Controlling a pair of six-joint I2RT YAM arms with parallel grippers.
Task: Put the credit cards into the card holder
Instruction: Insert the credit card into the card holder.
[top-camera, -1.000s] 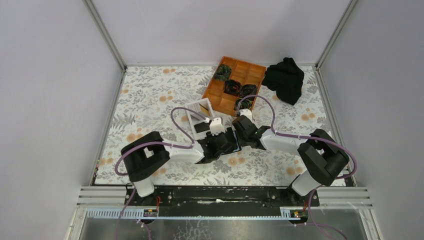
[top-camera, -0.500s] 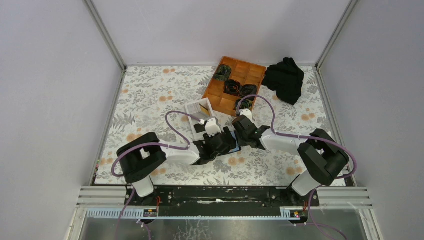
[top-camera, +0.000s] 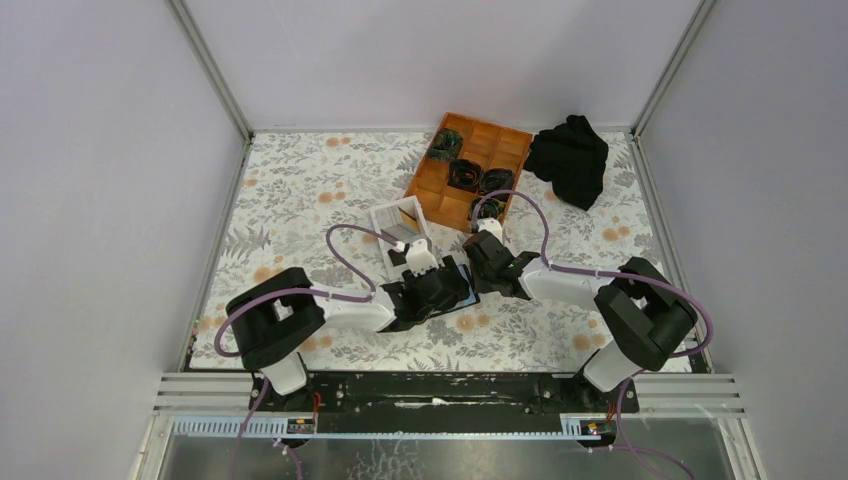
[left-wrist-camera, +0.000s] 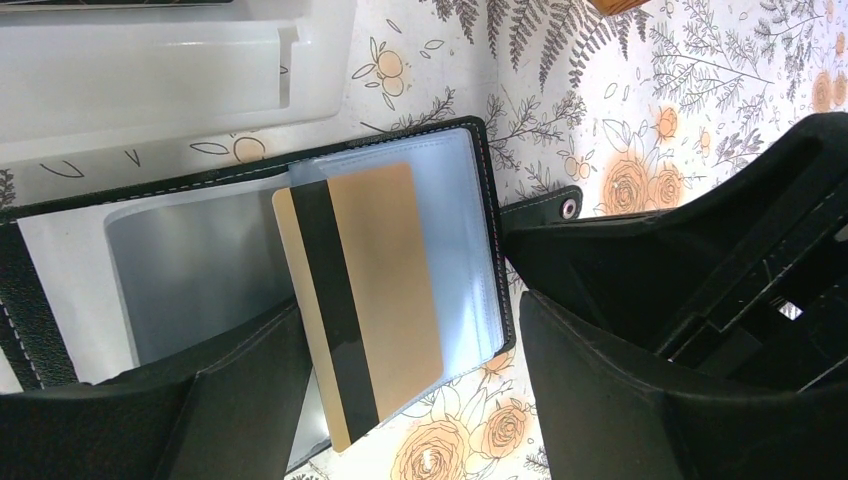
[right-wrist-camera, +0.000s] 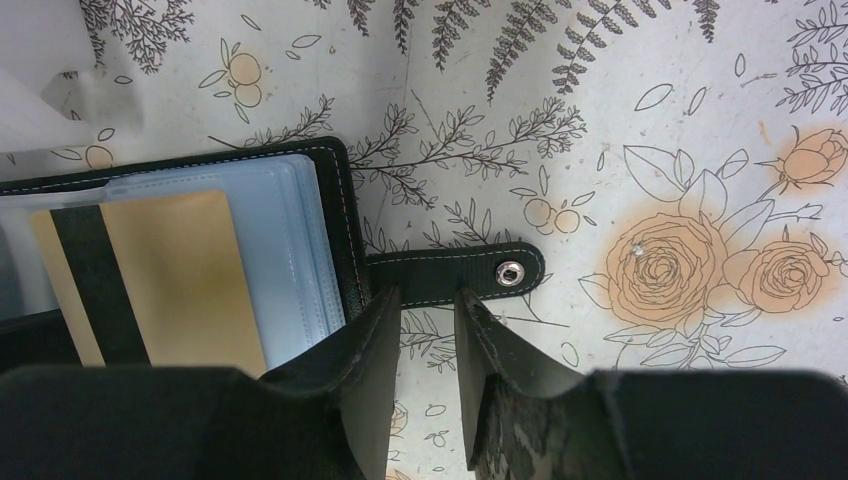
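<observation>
The black card holder (left-wrist-camera: 490, 200) lies open on the flowered table, its clear sleeves facing up. An orange-tan credit card (left-wrist-camera: 370, 280) with a black stripe rests on the sleeves, and its lower end sticks out past the holder's edge. My left gripper (left-wrist-camera: 405, 330) is open wide, with a finger on either side of the card and neither touching it. In the right wrist view the same card (right-wrist-camera: 170, 270) and the holder's edge (right-wrist-camera: 345, 220) show. My right gripper (right-wrist-camera: 428, 295) stands narrowly open, its tips down on the holder's strap tab (right-wrist-camera: 470, 275). From above, both grippers (top-camera: 445, 285) (top-camera: 478, 262) meet over the holder.
A white open-topped box (top-camera: 400, 218) stands just behind the holder, with something tan inside. Further back there is an orange wooden compartment tray (top-camera: 470, 165) holding dark bundles. A black cloth (top-camera: 570, 158) lies at the back right. Grey walls close in on both sides.
The left arm has drawn back a little toward its base, and its jaws have opened slightly wider. The right arm has stayed on the strap tab.
</observation>
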